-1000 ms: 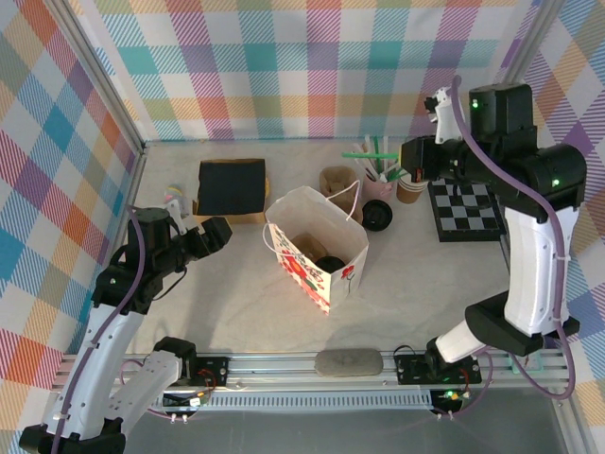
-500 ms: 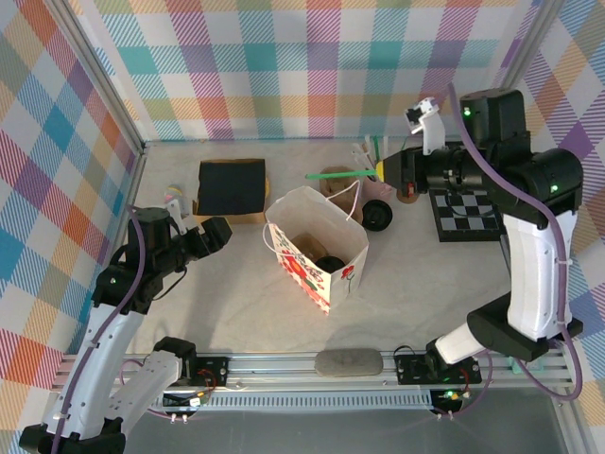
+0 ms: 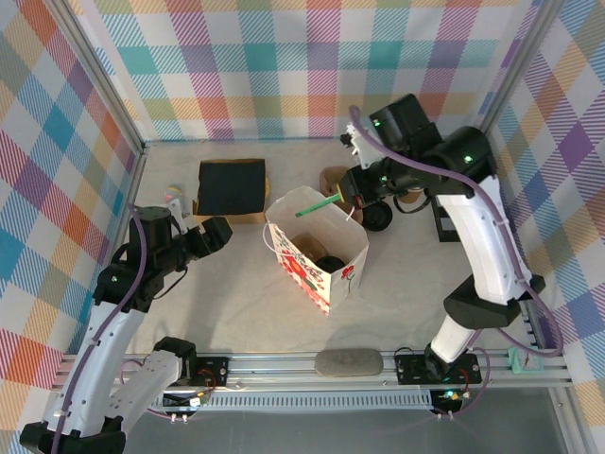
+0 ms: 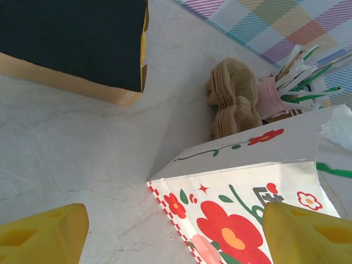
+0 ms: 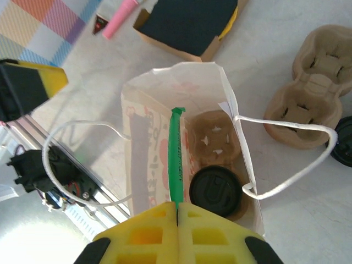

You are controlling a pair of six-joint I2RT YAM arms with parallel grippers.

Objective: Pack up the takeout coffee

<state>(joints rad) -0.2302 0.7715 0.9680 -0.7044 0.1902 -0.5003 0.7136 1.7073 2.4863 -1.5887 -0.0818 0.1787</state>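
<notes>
Coffee cup: lidded cup (image 5: 214,190) stands in the cardboard cup tray (image 5: 215,137) at the bottom of the paper bag (image 3: 321,274), mid-table, on the bag's right side
Right gripper: (image 5: 177,212) above the bag's far right edge, jaws pinched tight on a green straw (image 5: 175,159)
Straw: points left and down over the bag's open mouth, tip above the inside; whether it touches the paper I cannot tell
Left gripper: (image 4: 176,242) jaws spread wide, holding nothing, well above the table on the left, near the bag's flowered side but apart from it
Done: coffee looks packed, lid on
Left: likely only to let the straw fall inside beside the cup and pull the arm clear
Risk: the straw could catch the white string handle (image 5: 286,159)
</notes>
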